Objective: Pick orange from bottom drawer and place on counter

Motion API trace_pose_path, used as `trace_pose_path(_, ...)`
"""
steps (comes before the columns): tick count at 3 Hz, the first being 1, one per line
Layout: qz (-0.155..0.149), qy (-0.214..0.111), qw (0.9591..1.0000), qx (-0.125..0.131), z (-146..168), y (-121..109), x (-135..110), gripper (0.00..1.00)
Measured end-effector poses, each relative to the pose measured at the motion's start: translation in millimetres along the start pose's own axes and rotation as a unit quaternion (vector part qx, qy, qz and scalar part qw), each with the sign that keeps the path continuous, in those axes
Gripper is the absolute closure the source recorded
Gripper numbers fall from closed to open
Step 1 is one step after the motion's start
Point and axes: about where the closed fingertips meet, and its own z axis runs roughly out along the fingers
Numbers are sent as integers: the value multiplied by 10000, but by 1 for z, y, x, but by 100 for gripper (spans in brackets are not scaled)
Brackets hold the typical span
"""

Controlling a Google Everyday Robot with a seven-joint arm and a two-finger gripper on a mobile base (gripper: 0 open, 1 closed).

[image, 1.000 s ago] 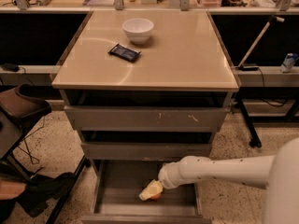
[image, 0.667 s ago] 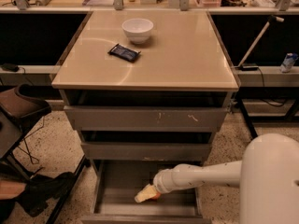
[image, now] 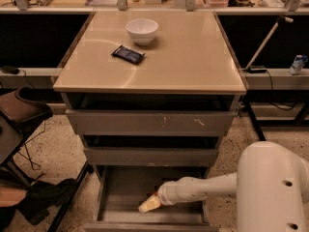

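The bottom drawer (image: 120, 193) is pulled open at the foot of the grey cabinet. My gripper (image: 149, 204) is down inside it, over the drawer floor near the middle, pointing left. My white arm (image: 207, 186) reaches in from the right. I can just make out the orange; it is partly hidden behind my gripper. The beige counter (image: 188, 57) is the top of the cabinet, well above the gripper.
A white bowl (image: 142, 30) and a dark packet (image: 128, 54) lie on the counter's back left. Two shut grey drawer fronts (image: 149, 122) sit above the open drawer. A brown chair (image: 21, 111) and a black shoe (image: 46, 197) are at the left. A cluttered workbench (image: 96, 1) runs behind.
My arm has shifted left and my gripper has moved down and a little left towards the floor of the bottom drawer. Nothing on the counter has moved.
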Motion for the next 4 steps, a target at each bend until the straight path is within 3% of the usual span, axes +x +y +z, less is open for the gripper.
trace_pose_path(1,-15,189,9998,-6,22,-2,15,0)
trace_pose_path(2,-152,544,9984,74,72,-12,40,0)
trace_pose_path(3,-149,616,9979,115,92,-34,24,0)
trace_pose_path(4,-77,629,9980,87,104,-36,20,0)
